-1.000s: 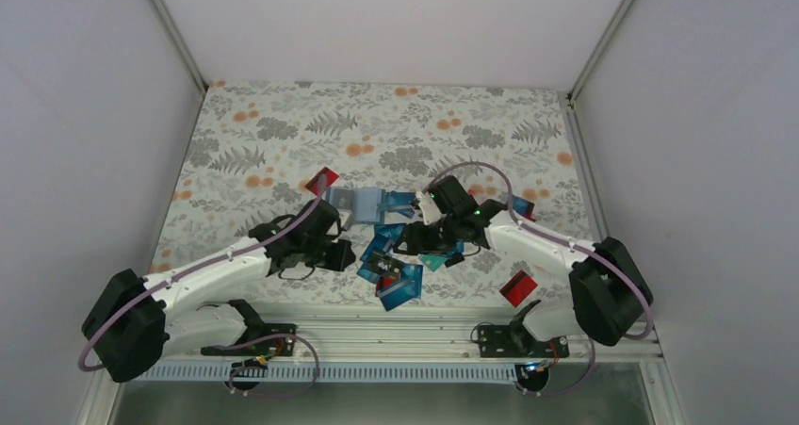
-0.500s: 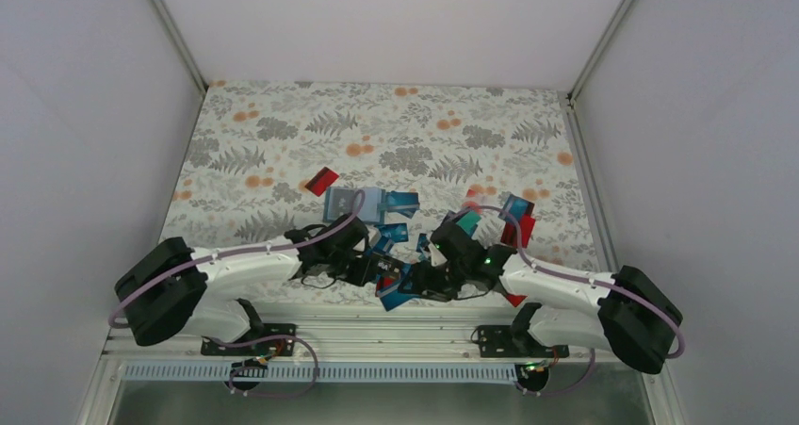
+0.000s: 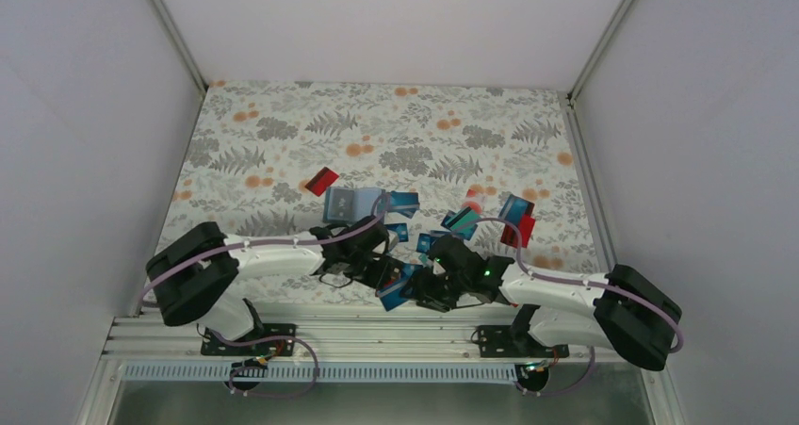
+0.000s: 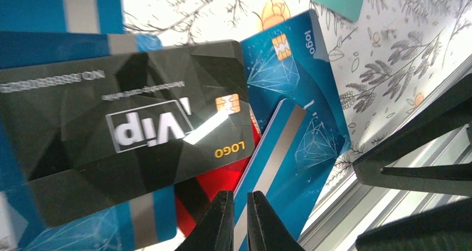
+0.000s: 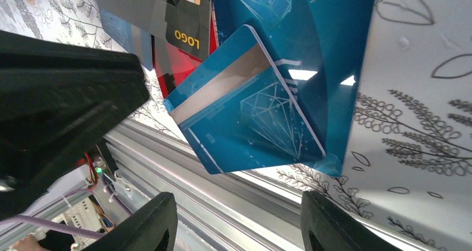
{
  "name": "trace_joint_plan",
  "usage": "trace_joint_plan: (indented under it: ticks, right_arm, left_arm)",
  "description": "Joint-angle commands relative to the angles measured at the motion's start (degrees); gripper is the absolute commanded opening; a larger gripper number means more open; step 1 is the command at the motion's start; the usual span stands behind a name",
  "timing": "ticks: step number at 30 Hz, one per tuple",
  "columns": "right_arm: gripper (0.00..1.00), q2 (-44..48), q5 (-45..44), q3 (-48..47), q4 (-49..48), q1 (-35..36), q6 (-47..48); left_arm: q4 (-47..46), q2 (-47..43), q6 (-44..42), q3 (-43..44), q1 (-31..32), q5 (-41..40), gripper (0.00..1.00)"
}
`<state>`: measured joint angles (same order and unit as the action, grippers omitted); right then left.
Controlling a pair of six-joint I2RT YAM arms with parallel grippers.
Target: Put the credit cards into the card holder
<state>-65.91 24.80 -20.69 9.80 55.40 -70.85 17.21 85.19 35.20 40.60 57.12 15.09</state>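
Left gripper (image 4: 240, 222) was shut just above a blue striped card (image 4: 275, 151) at the near end of the credit cards (image 3: 402, 286). Right gripper (image 5: 239, 229) was open just beside it, holding nothing. Card holder (image 3: 350, 203) lay open on the table (image 3: 283, 133), beyond the pile

I've got the desk (image 3: 283, 142) w/ floral cloth, grey ferns & orange blooms, plain white walls (image 3: 396, 20) round it, aluminium rail (image 3: 377, 335) at near edge.
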Motion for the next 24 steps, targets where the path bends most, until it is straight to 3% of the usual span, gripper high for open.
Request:
trace_joint_plan:
  ticks: [1,10,19,24]
  right_arm:
    - [0.56,-1.4,-1.4,0.7,-3.4,1.3,-2.4]
    - [0.55,-3.9,-3.1,0.7,-5.5,1.2,-1.7]
    - [0.56,2.4,-7.0,0.9,3.2,-0.4,1.2]
    - [0.56,5.3,-5.0,2.9,4.4,-0.7,1.6]
  left_arm:
    - [-0.1,3.9,-0.5,2.3,2.9,-0.7,0.08]
    - [-1.0,9.2,2.0,5.1,7.6,-1.8,0.08]
    - [-15.7,9.8,7.7,3.5,8.2,8.7,0.08]
    - [-8.4,4.6,6.2,6.1,8.2,4.4,0.08]
